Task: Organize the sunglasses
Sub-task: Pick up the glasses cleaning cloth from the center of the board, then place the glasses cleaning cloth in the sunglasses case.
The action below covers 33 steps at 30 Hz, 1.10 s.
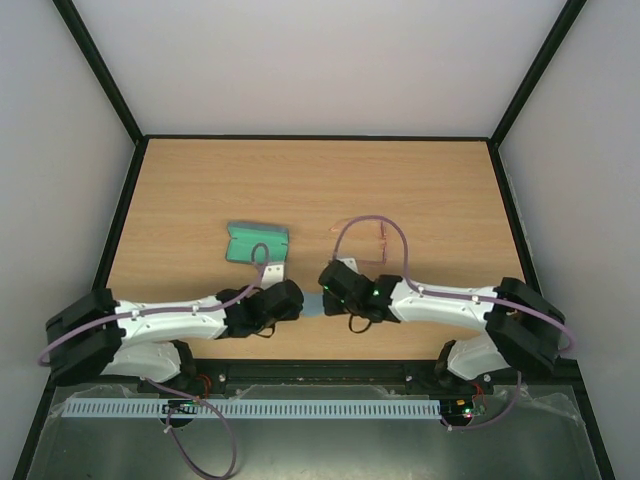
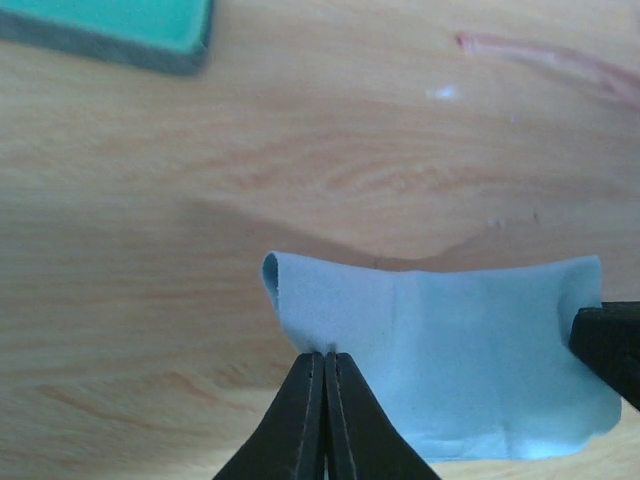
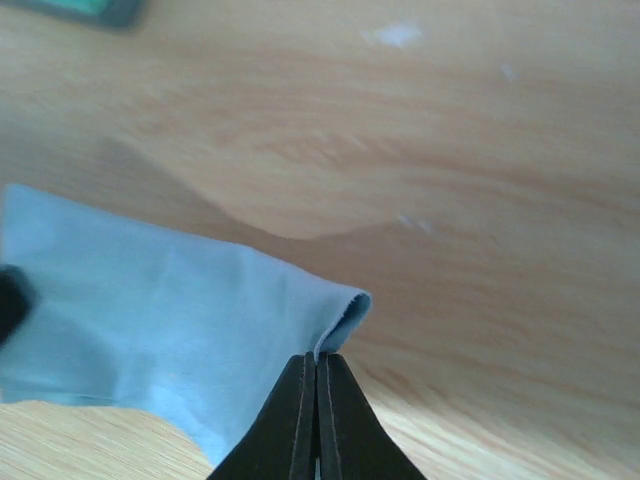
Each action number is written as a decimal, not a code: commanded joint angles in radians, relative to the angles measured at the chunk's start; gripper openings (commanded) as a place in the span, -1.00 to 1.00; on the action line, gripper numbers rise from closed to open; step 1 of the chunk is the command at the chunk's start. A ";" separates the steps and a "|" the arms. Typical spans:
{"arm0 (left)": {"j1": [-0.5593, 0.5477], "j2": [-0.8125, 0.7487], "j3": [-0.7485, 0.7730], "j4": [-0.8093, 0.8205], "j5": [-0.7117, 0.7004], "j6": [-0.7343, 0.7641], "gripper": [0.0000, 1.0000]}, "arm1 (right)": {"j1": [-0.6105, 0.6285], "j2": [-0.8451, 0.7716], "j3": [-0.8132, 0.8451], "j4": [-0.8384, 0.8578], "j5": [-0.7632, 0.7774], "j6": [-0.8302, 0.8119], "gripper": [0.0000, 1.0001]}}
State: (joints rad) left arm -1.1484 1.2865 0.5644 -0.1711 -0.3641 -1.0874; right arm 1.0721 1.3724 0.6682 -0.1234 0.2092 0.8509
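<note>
Above the wooden surface (image 1: pixel 320 170), the left gripper (image 2: pixel 325 353) and right gripper (image 3: pixel 317 356) each hold jaws clenched on a corner of the blue cloth (image 2: pixel 470 350), seemingly mid-fold, so the next move likely calls for matching the corners, while the pink sunglasses (image 1: pixel 362 228) lie beyond, beside the open case (image 1: pixel 257 241).

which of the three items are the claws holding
The blue cloth, pinched at opposite edges by the left claw and right claw; the green-lined case and pink sunglasses lie untouched farther back.

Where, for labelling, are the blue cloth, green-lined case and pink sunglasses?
light blue cloth (image 2: pixel 480 370): left wrist, centre panel.
green-lined grey-blue case (image 1: pixel 245 240): top external, green lining.
thin pinkish-red sunglasses (image 2: pixel 530 54): left wrist, pink edge.
</note>
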 commanded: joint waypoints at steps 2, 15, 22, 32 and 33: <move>0.115 -0.105 -0.009 -0.073 -0.008 0.096 -0.95 | -0.025 0.099 0.198 -0.065 0.026 -0.085 -0.97; 0.521 -0.173 0.034 -0.055 0.101 0.275 -0.95 | -0.115 0.423 0.657 -0.140 -0.035 -0.211 -0.97; 0.683 -0.098 0.021 0.051 0.148 0.336 -0.95 | -0.152 0.593 0.809 -0.142 -0.070 -0.260 -0.97; 0.757 0.033 0.034 0.161 0.159 0.384 -0.95 | -0.175 0.720 0.898 -0.111 -0.090 -0.278 -0.97; 0.758 0.047 0.035 0.170 0.160 0.385 -0.95 | -0.176 0.726 0.897 -0.106 -0.091 -0.276 -0.97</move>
State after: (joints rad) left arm -0.4023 1.2892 0.5758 -0.0616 -0.2127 -0.7361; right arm 0.9024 2.0674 1.5333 -0.2127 0.1284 0.5888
